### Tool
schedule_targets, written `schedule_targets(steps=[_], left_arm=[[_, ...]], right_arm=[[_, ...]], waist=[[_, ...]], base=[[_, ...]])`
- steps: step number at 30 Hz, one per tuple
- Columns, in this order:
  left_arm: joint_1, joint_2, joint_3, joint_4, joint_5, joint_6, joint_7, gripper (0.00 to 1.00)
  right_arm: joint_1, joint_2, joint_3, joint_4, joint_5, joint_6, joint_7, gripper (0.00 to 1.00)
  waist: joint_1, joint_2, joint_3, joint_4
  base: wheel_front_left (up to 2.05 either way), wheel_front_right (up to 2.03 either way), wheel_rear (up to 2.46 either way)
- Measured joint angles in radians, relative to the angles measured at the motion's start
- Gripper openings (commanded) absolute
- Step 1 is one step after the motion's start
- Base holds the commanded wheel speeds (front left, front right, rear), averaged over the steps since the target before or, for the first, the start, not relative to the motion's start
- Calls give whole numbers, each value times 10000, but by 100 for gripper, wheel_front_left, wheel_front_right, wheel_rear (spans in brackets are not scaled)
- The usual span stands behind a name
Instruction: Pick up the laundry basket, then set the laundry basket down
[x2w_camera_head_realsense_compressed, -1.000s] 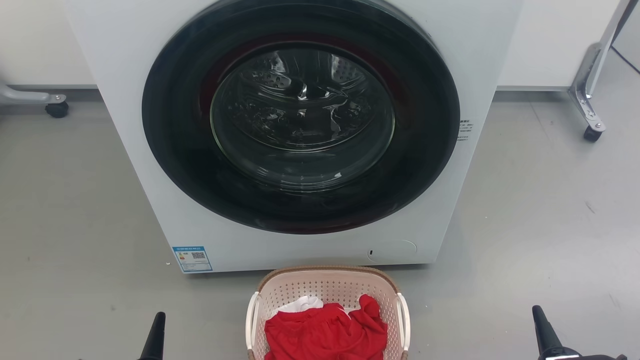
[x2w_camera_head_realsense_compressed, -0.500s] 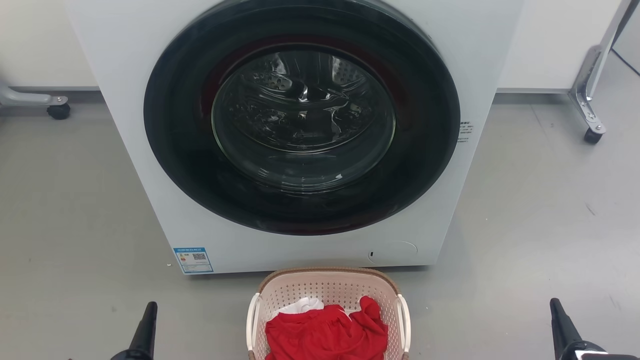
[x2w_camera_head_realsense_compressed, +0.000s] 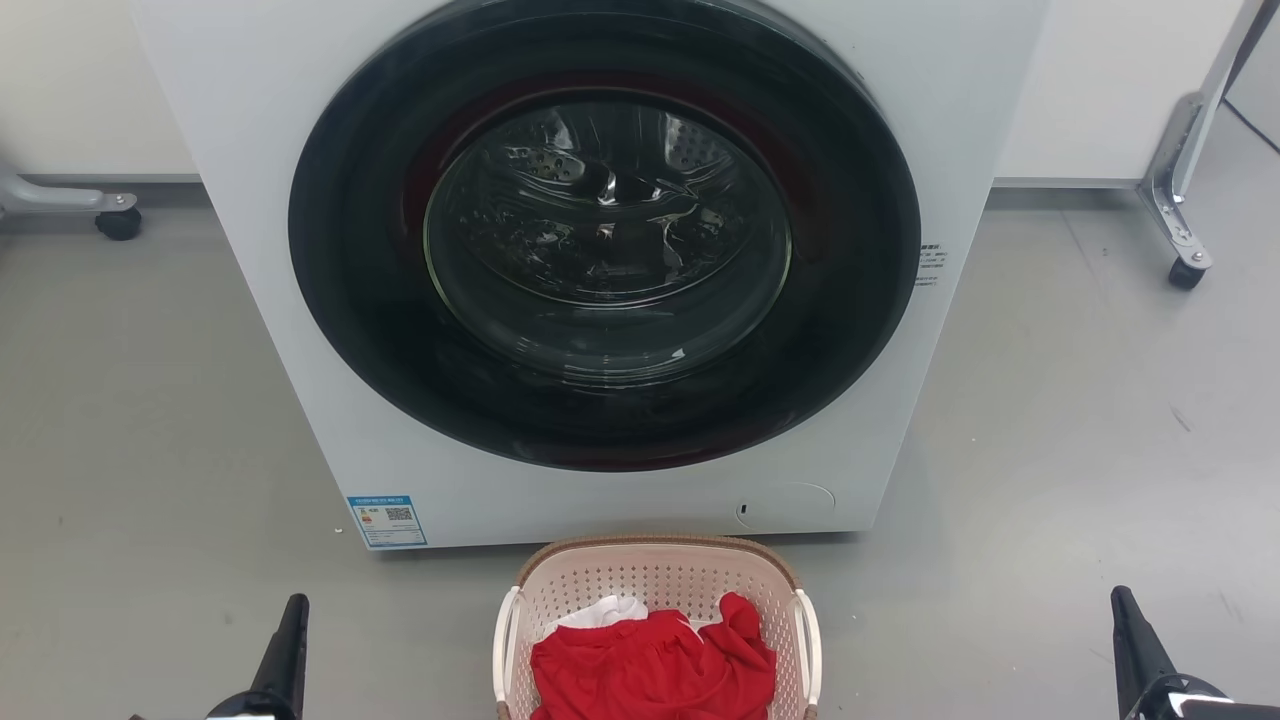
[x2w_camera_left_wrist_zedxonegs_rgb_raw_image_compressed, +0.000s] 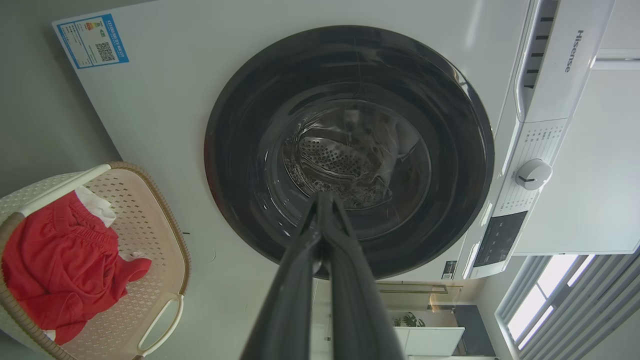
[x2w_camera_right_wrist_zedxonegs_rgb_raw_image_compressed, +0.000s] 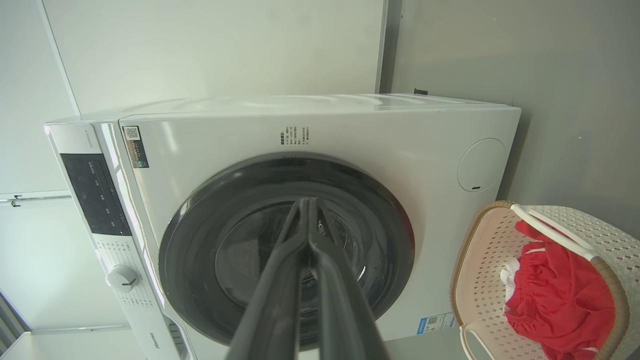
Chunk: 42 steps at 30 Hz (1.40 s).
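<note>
One laundry basket (x2w_camera_head_realsense_compressed: 655, 546), one washer (x2w_camera_head_realsense_compressed: 620, 500), one red garment (x2w_camera_head_realsense_compressed: 650, 670), two white handles (x2w_camera_head_realsense_compressed: 500, 640)

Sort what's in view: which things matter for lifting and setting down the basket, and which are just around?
For the job:
- laundry basket, on the floor
- red garment and white cloth inside it
- left claw and right claw, both shut, out to either side

Just around:
- washer behind the basket
- wheeled frame leg, far right
- caster, far left

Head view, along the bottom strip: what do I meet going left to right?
From the left: left hand → laundry basket, its left white handle first → red cloth inside it → right white handle → right hand.
</note>
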Motion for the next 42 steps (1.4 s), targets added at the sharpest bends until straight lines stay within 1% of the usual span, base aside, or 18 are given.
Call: schedule_targets(steps=[42], left_arm=[[-2, -2, -2, -2, -2, 0, 0, 0]], right_arm=[[0, 4, 0, 0, 0, 0, 0, 0]], waist=[[0, 0, 1, 0]], base=[[0, 0, 0]])
